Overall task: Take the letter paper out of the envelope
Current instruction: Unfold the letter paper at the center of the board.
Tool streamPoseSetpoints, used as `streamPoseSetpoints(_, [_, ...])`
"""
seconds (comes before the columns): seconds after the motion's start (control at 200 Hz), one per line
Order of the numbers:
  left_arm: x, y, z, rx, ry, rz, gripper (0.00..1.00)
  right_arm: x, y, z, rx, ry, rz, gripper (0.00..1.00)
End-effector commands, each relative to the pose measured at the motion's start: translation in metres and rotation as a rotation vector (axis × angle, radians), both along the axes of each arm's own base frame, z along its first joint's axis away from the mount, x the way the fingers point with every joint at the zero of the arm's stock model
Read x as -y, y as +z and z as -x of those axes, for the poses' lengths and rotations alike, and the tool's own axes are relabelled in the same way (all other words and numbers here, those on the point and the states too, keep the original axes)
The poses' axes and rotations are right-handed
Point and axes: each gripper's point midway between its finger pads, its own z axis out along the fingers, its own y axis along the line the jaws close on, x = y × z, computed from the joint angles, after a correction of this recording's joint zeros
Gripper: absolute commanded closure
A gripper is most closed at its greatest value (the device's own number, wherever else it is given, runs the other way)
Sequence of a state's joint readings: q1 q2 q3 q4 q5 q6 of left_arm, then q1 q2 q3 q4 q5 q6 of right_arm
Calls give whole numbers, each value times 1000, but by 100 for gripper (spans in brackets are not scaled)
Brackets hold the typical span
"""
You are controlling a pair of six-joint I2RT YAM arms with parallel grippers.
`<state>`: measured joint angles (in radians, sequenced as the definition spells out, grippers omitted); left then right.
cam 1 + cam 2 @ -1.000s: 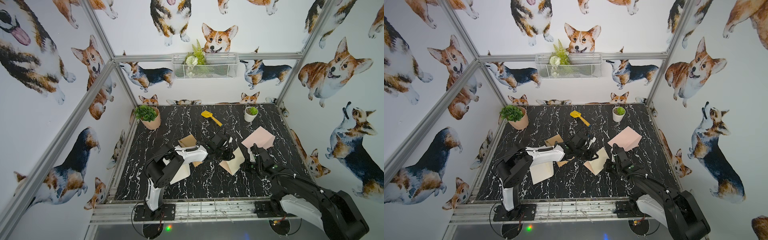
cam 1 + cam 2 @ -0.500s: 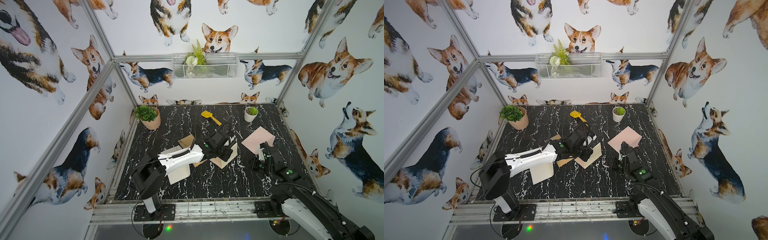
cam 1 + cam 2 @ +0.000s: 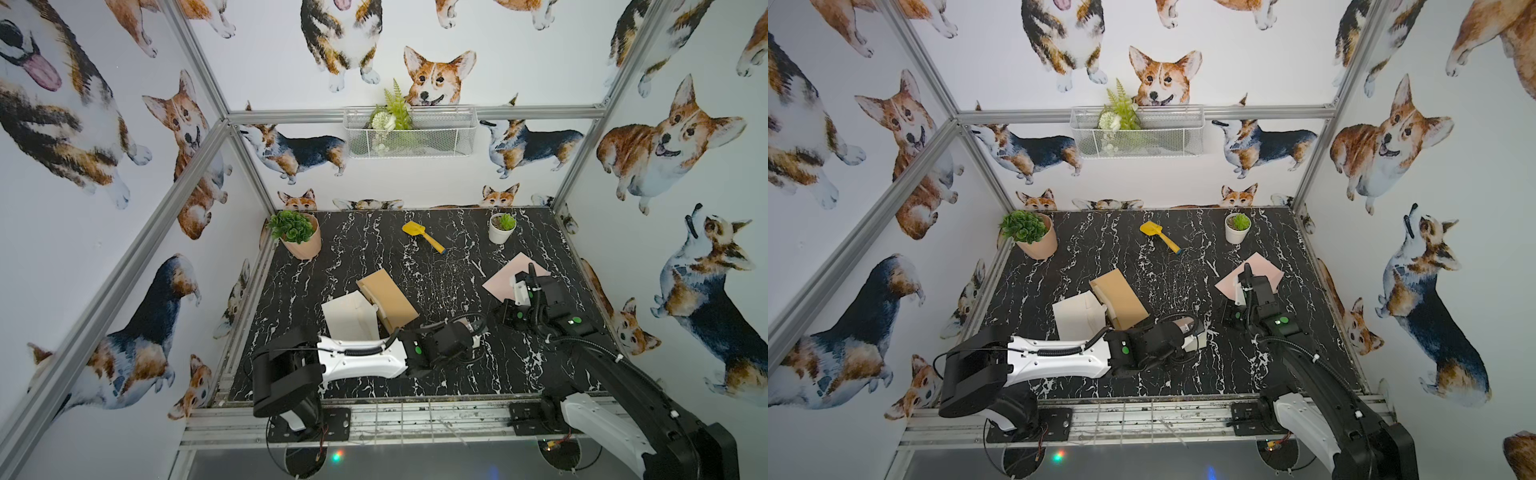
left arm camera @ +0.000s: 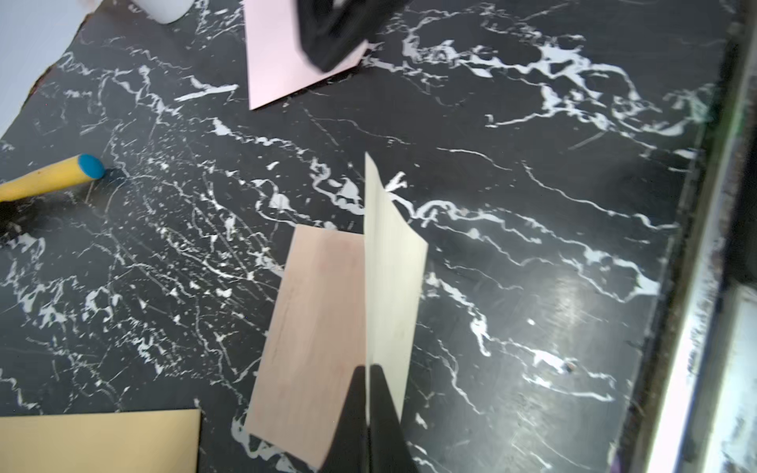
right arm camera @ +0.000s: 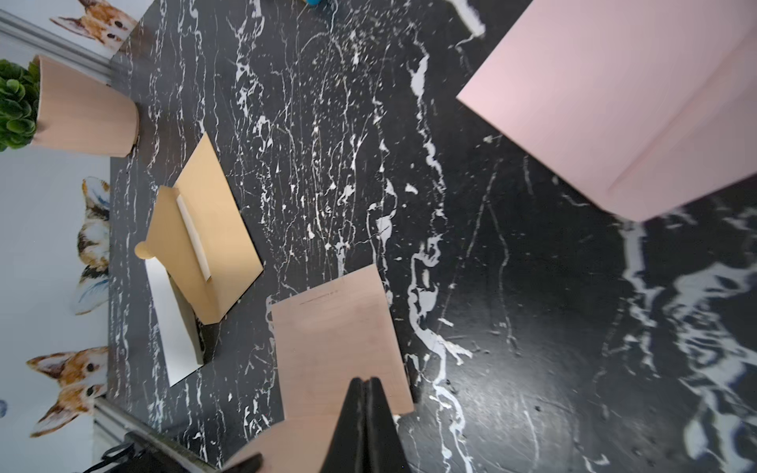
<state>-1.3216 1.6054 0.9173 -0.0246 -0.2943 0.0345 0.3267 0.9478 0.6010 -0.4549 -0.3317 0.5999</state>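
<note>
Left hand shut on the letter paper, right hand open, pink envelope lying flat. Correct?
No: the right hand is shut, fingers pressed together with nothing between them, as the right wrist view shows. The left hand is shut on the letter paper and the pink envelope lies flat.

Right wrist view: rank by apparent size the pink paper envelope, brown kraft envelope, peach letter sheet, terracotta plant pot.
1. Pink paper envelope, largest, though cropped by the frame.
2. Brown kraft envelope and peach letter sheet: look alike, and the sheet lies nearer the camera, so unranked.
3. Terracotta plant pot, smallest.
</note>
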Motion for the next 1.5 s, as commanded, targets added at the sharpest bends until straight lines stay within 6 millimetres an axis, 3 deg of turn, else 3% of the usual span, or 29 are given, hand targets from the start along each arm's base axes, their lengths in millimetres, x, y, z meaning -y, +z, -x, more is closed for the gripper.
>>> streamPoseSetpoints(0.0, [6, 11, 4, 81, -11, 60, 100, -24, 4, -2, -18, 91, -107, 100])
streamPoseSetpoints(0.06, [9, 12, 12, 86, -25, 70, 100, -29, -2, 0, -39, 104, -137, 100])
streamPoseSetpoints(0.09, [0, -3, 18, 85, -34, 33, 100, -32, -3, 1, -45, 112, -156, 100])
streamPoseSetpoints(0.22, [0, -11, 35, 97, -73, 32, 100, -39, -6, 10, -64, 143, -211, 100])
streamPoseSetpoints(0.335, [-1, -14, 44, 82, -93, 49, 100, -42, -17, 25, -113, 170, -226, 100])
streamPoseSetpoints(0.415, [-1, -13, 50, 84, -104, 58, 100, -39, -29, 35, -145, 167, -217, 90])
streamPoseSetpoints(0.581, [-4, -21, 56, 62, -117, 51, 100, -42, -35, 46, -158, 173, -256, 93])
streamPoseSetpoints(0.741, [-1, -34, 61, 48, -135, 45, 100, -62, -26, 48, -136, 226, -268, 97])
streamPoseSetpoints(0.921, [5, -41, 63, 80, -169, 13, 100, -87, -32, 48, -155, 282, -265, 97])
streamPoseSetpoints(1.206, [2, -55, 61, 114, -181, -30, 100, -105, -69, 41, -226, 283, -253, 100])
streamPoseSetpoints(1.407, [-4, -62, 59, 114, -160, -57, 100, -100, -95, 32, -244, 235, -192, 100])
streamPoseSetpoints(1.492, [-6, -62, 59, 112, -151, -55, 82, -99, -103, 29, -249, 222, -174, 100])
